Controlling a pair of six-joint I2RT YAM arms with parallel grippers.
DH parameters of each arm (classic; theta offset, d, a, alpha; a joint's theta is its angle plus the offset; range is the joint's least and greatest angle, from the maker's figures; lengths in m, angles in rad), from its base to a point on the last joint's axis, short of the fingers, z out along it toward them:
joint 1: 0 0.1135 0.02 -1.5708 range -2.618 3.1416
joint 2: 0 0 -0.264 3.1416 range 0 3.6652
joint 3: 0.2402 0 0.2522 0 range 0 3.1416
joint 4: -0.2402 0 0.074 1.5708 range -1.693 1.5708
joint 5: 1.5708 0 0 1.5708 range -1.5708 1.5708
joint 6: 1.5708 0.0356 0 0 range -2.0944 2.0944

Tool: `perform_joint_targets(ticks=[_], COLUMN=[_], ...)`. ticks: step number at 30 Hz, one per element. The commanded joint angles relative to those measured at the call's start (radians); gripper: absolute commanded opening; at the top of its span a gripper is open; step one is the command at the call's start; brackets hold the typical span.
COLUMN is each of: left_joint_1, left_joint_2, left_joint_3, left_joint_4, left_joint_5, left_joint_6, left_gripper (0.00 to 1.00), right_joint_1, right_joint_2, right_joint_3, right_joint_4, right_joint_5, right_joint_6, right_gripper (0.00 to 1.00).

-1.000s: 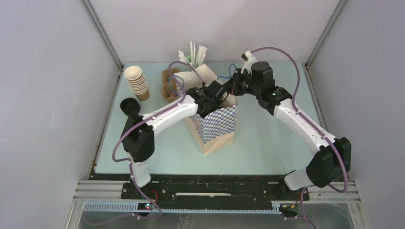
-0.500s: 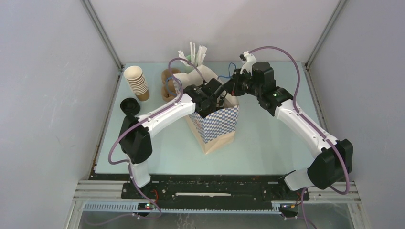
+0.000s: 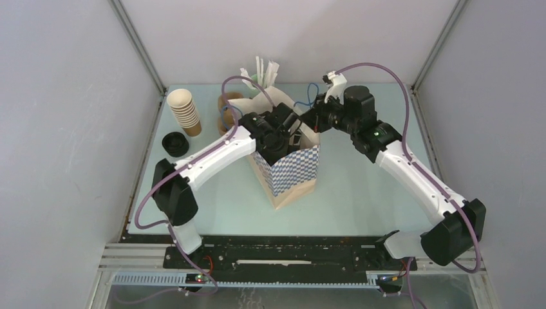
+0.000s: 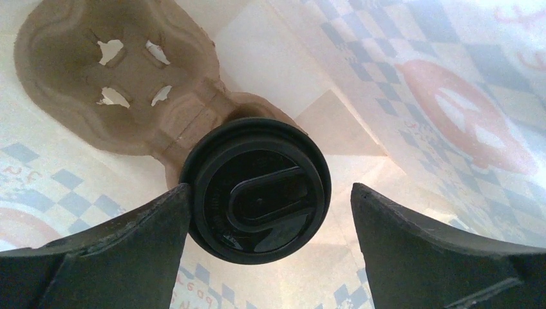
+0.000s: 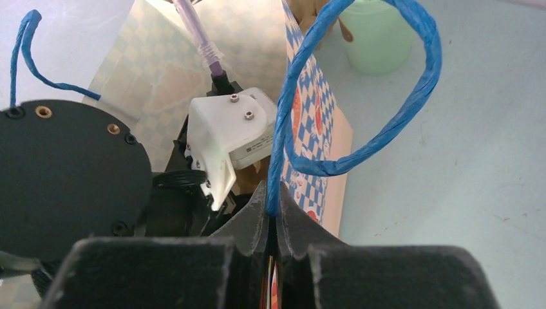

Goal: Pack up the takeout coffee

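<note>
Left wrist: my left gripper [image 4: 270, 193] is spread wide inside the bag [image 4: 451, 77].
Coffee: lidded cup [image 4: 256, 190] straight below, between my jaws, seated in the cardboard carrier [image 4: 84, 71].
Right wrist: my right gripper [image 5: 272, 215] is clamped on the blue handle [image 5: 412, 96].

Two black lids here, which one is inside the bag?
The one capping the takeout coffee in the cardboard carrier; the loose lid lies on the table beside the stacked cups.
</note>
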Motion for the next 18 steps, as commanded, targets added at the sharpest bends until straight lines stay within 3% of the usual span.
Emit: perform_joint_targets(ticks=[1,18], left_joint_1=[-0.001,0.007], left_joint_2=[-0.130,-0.176], left_joint_3=[0.125,0.157], left_joint_4=[0.043,0.028], left_joint_5=[0.000,0.010], left_joint_6=[0.051,0.052], left_gripper=[0.96,0.92], right_joint_1=[0.017,0.039], right_joint_2=[-0.037,-0.053], right_joint_3=[-0.029,-0.029], right_joint_4=[-0.021,-0.036], right_joint_5=[-0.019,0.024], right_joint_6=[-0.042,-0.089], right_gripper=[0.08,0.08])
